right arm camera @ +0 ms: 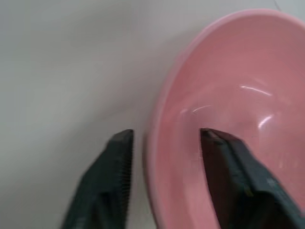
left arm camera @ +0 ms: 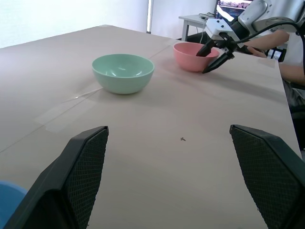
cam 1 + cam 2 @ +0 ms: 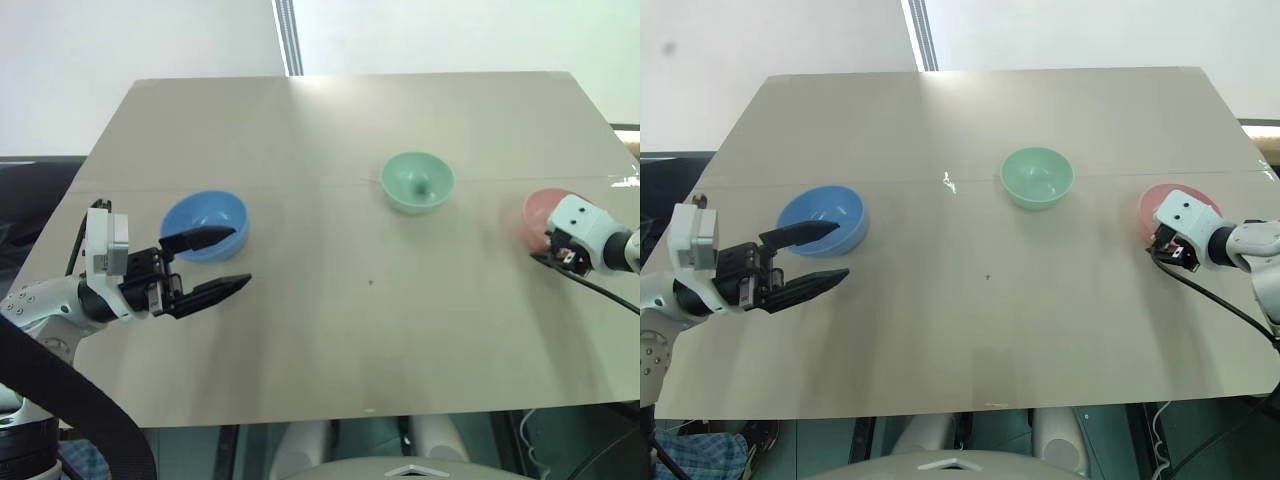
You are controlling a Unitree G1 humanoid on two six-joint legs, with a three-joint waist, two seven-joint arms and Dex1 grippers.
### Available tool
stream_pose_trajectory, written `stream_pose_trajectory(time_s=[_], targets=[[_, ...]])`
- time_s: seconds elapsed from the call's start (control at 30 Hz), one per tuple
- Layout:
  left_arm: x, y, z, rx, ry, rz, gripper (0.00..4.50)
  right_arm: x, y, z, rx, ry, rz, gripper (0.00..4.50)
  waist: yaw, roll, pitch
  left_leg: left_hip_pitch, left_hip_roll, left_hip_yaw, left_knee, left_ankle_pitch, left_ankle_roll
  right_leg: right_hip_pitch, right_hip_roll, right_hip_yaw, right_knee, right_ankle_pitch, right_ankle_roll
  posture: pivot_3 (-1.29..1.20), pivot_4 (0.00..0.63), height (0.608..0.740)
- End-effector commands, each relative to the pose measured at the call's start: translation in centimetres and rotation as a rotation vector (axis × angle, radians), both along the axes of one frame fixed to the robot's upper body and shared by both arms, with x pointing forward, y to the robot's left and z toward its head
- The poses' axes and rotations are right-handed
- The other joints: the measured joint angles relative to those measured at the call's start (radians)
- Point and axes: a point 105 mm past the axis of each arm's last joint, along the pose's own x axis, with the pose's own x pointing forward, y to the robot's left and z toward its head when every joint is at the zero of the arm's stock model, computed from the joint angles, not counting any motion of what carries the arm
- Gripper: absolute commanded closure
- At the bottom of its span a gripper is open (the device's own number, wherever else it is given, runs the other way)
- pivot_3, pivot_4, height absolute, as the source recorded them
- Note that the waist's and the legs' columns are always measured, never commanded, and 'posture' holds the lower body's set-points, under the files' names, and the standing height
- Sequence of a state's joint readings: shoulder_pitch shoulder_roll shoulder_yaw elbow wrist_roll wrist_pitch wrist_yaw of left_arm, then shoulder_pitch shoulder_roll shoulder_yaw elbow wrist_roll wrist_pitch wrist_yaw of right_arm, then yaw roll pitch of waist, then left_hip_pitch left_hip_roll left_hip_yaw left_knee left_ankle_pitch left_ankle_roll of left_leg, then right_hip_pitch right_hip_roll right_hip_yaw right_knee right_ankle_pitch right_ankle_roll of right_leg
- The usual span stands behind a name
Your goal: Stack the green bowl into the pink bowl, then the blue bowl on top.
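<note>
The pink bowl (image 3: 538, 210) sits at the table's right side. My right gripper (image 1: 167, 133) straddles its near rim, one finger (image 1: 224, 162) inside the bowl (image 1: 248, 95) and the other outside, with small gaps to the rim on both sides. The green bowl (image 3: 417, 181) stands upright in the middle, a little toward the far side. At the left is the blue bowl (image 3: 205, 222). My left gripper (image 3: 241, 257) hovers open and empty just in front of it, its upper finger overlapping the bowl's near rim in the eye views.
The tan table (image 3: 350, 330) has bare surface between the bowls and along its front edge. A seam runs across it behind the blue bowl. A black cable (image 3: 600, 290) trails from my right wrist. A small dark speck (image 3: 370, 282) lies mid-table.
</note>
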State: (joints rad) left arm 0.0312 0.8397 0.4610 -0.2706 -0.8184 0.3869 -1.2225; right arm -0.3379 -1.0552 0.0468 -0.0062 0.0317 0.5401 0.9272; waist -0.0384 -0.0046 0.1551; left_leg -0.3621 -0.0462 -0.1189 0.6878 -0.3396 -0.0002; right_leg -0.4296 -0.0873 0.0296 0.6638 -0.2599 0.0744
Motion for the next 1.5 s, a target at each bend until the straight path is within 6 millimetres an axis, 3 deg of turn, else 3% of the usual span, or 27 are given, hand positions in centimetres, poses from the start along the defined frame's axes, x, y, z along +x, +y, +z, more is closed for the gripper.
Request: stream_pose_trajectory(time_s=[0.03, 0.07, 0.1, 0.33, 0.5, 0.73, 1.07, 1.23, 1.27, 1.3, 1.43, 1.47, 1.5], targets=[[-0.2, 0.0, 0.9, 0.024, -0.041, -0.011, 0.16, -0.1, 0.3, 1.1, -0.024, -0.031, 0.024, 3.71, 0.0, 0.0, 0.0, 0.0, 0.0, 0.0, 0.0, 0.0, 0.0, 0.0, 0.0, 0.0, 0.0, 0.0, 0.0, 0.0, 0.15, 0.74], [-0.1, 0.0, 0.9, 0.026, -0.04, -0.011, 0.16, -0.1, 0.3, 1.1, -0.025, -0.029, 0.024, 4.24, 0.0, 0.0, 0.0, 0.0, 0.0, 0.0, 0.0, 0.0, 0.0, 0.0, 0.0, 0.0, 0.0, 0.0, 0.0, 0.0, 0.15, 0.74], [-0.1, 0.0, 0.9, 0.03, -0.039, -0.011, 0.16, -0.2, 0.2, 1.0, -0.027, -0.027, 0.023, 4.46, 0.0, 0.0, 0.0, 0.0, 0.0, 0.0, 0.0, 0.0, 0.0, 0.0, 0.0, 0.0, 0.0, 0.0, 0.0, 0.0, 0.15, 0.74], [0.0, 0.1, 0.9, 0.037, -0.044, -0.01, 0.16, -0.5, 1.3, 1.0, -0.028, -0.019, 0.087, 4.46, 0.0, 0.0, 0.0, 0.0, 0.0, 0.0, 0.0, 0.0, 0.0, 0.0, 0.0, 0.0, 0.0, 0.0, 0.0, 0.0, 0.15, 0.74], [0.6, 0.4, 0.5, 0.081, -0.048, 0.018, 0.16, -2.2, 8.1, 2.2, 0.043, -0.028, 0.337, 4.46, -0.003, 0.0, 0.0, 0.0, 0.0, 0.0, 0.0, 0.0, 0.0, 0.0, 0.0, 0.0, 0.0, 0.0, 0.0, 0.0, 0.15, 0.74], [1.0, 0.5, 0.1, 0.099, -0.048, 0.01, 0.16, -6.6, 15.7, 1.4, 0.001, 0.02, 0.641, 4.46, 0.005, 0.0, 0.0, -0.001, 0.0, -0.002, 0.0, 0.0, 0.0, 0.0, 0.0, -0.002, -0.001, 0.0, 0.0, 0.0, 0.15, 0.74], [1.5, -0.1, -0.4, 0.121, -0.047, -0.036, 0.16, -7.1, 21.1, 1.2, -0.067, -0.033, 0.8, 4.46, -0.001, 0.0, 0.0, -0.002, -0.001, -0.003, 0.001, 0.0, 0.0, -0.001, 0.0, -0.003, -0.001, 0.0, 0.0, 0.0, 0.15, 0.74], [1.6, 0.0, -0.3, 0.12, -0.055, -0.035, 0.16, -7.1, 21.9, 1.3, -0.065, -0.041, 0.804, 4.46, 0.0, 0.0, 0.0, -0.002, -0.001, -0.003, 0.001, 0.0, 0.0, -0.001, -0.001, -0.003, -0.001, 0.0, 0.0, 0.0, 0.15, 0.74], [1.6, 0.0, -0.4, 0.12, -0.054, -0.036, 0.16, -7.1, 21.9, 1.3, -0.065, -0.041, 0.802, 3.6, 0.0, 0.0, 0.0, -0.003, -0.001, -0.004, 0.001, 0.0, 0.0, -0.001, -0.001, -0.003, -0.001, 0.0, 0.0, 0.0, 0.15, 0.74], [1.6, -0.1, -0.4, 0.121, -0.054, -0.038, 0.16, -7.2, 21.9, 1.3, -0.064, -0.039, 0.802, 3.29, 0.0, 0.0, 0.0, -0.002, -0.001, -0.004, 0.001, 0.0, 0.0, -0.001, -0.001, -0.003, -0.001, 0.0, 0.0, 0.0, 0.15, 0.74], [1.7, -0.1, -0.2, 0.122, -0.054, -0.044, 0.16, -7.1, 21.9, 1.4, -0.061, -0.036, 0.799, 1.34, 0.0, 0.0, 0.0, -0.002, -0.001, -0.004, 0.001, 0.0, 0.0, -0.001, 0.0, -0.003, -0.001, 0.0, 0.0, 0.0, 0.15, 0.74], [1.7, -0.1, -0.2, 0.123, -0.053, -0.045, 0.16, -7.1, 21.9, 1.4, -0.059, -0.037, 0.796, 1.06, -0.001, 0.0, 0.0, -0.002, -0.001, -0.004, 0.001, 0.0, 0.0, -0.001, 0.0, -0.003, -0.001, 0.0, 0.0, 0.0, 0.15, 0.74], [1.7, -0.1, -0.2, 0.124, -0.052, -0.046, 0.16, -7.2, 21.9, 1.4, -0.058, -0.037, 0.794, 1.06, -0.001, 0.0, 0.0, -0.002, -0.001, -0.004, 0.001, 0.0, 0.0, -0.001, 0.0, -0.003, -0.001, 0.0, 0.0, 0.0, 0.15, 0.74]])
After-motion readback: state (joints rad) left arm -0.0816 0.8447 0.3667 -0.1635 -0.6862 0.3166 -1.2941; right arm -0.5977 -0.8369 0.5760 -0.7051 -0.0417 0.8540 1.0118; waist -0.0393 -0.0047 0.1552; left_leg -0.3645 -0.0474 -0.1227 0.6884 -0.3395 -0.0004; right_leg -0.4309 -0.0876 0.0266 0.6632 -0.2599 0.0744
